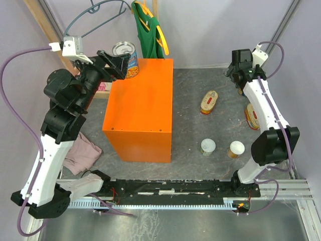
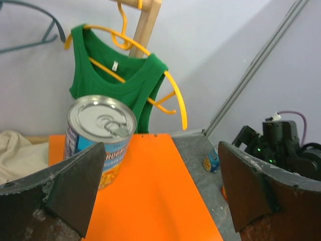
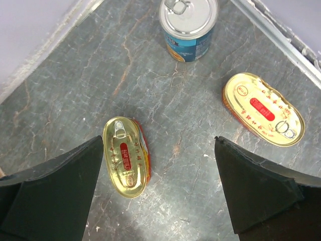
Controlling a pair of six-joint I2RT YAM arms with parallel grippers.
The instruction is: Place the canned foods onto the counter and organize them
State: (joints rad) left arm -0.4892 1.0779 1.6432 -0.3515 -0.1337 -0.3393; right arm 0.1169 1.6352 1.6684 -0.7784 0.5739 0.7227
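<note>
One tall blue-labelled can (image 1: 125,59) (image 2: 100,135) stands upright on the far left corner of the orange counter (image 1: 140,105) (image 2: 150,196), silver top up. My left gripper (image 1: 113,64) (image 2: 161,150) hovers just beside it over that corner, fingers spread wide and holding nothing; from the wrist view the can sits just past the left finger, not between the two. The other five tins are down on the grey table (image 1: 200,80) to the right of the counter. The second blue can (image 3: 188,22) stands upright near the far right corner, with two flat oval tins (image 1: 208,102) (image 3: 126,156) lying lid-up near it, the second oval tin (image 1: 251,116) (image 3: 264,109) partly under the right arm. The two small white-lidded cans (image 1: 208,146) (image 1: 236,149) stand side by side closer to me. My right gripper (image 1: 241,63) (image 3: 158,143) hangs above the oval tins, fingers fully apart, empty. Behind the counter a green top (image 1: 148,30) (image 2: 120,85) hangs on a yellow hanger.
</note>
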